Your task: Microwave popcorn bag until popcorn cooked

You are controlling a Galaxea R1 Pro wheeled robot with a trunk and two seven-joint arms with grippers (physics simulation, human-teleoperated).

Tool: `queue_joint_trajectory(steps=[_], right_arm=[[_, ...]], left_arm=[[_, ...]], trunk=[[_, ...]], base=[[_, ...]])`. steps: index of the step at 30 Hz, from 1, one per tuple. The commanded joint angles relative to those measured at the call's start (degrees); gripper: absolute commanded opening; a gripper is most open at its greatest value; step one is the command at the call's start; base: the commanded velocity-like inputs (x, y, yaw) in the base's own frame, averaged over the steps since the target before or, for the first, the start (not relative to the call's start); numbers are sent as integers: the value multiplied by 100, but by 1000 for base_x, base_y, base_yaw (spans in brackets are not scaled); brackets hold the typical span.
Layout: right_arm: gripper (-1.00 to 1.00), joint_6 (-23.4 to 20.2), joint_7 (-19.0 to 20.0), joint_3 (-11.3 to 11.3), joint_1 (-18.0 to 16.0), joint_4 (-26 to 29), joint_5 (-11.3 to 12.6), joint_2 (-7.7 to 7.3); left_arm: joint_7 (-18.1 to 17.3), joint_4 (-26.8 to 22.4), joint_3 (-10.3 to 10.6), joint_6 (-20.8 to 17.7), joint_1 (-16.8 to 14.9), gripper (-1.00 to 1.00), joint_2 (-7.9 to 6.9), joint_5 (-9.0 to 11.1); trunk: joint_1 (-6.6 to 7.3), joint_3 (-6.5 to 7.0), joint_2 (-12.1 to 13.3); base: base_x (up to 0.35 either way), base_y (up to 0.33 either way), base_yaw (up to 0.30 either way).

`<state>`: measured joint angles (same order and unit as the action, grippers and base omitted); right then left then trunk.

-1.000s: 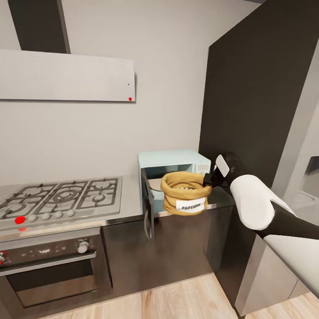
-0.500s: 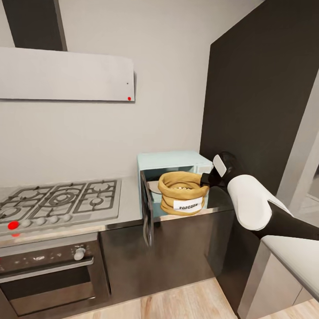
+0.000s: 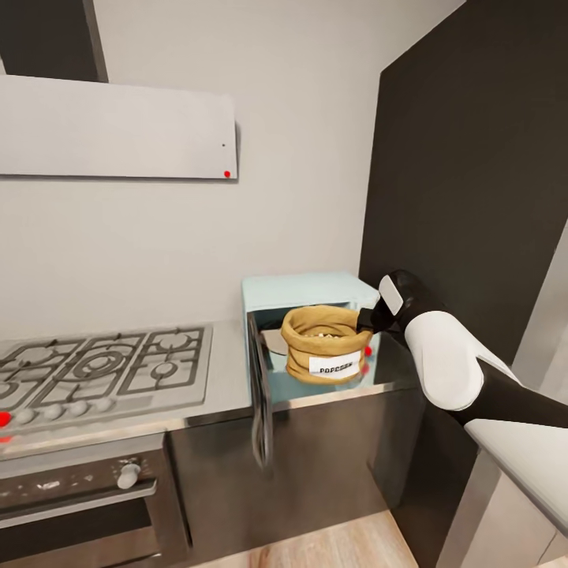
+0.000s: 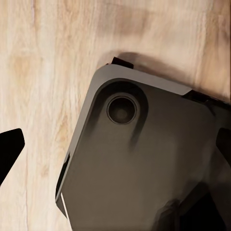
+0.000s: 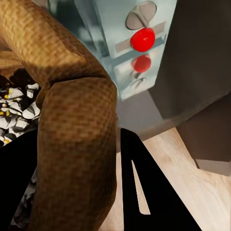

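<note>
One small tan burlap popcorn bag [image 3: 326, 353] with a rolled rim and white label sits centre-right of the head frame, at the mouth of the pale blue boxy microwave [image 3: 304, 290], whose dark door [image 3: 261, 394] hangs open toward the lower centre. Whether the bag rests on the grey metallic counter [image 3: 347, 386] or the microwave floor cannot be told. The right gripper [image 3: 368, 318] meets the rim at the bag's right side; in the right wrist view its black fingers [image 5: 144, 192] straddle the rolled burlap rim [image 5: 79, 144], pinching it. Pale popcorn kernels [image 5: 19, 108] show inside. The sack looks soft, light and floppy, likely to sag and spill if tilted; the thick rim seems the firmest hold. The left gripper's fingers [image 4: 9, 149] look spread over the wooden floor [image 4: 43, 62].
</note>
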<state>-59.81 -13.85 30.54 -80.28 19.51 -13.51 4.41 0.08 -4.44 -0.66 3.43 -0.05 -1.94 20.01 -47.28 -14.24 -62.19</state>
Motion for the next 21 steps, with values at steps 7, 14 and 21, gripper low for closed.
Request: queue_joint_trajectory(steps=[7, 14, 21], right_arm=[[-100, -19, 7, 53, -6, 9, -47, 15], [-100, -19, 5, 51, -6, -16, -47, 42], [-100, -19, -2, 56, -6, -107, -5, 29]], left_arm=[[1, -3, -4, 9, -1, 100, 0, 20], [1, -4, -4, 9, -2, 100, 0, 18], [1, -5, -4, 9, -3, 100, 0, 17]], trunk=[[-2, -7, -4], [-2, -7, -4], [-2, -7, -4]], base=[[206, 0, 0], [131, 0, 0], [3, 0, 0]])
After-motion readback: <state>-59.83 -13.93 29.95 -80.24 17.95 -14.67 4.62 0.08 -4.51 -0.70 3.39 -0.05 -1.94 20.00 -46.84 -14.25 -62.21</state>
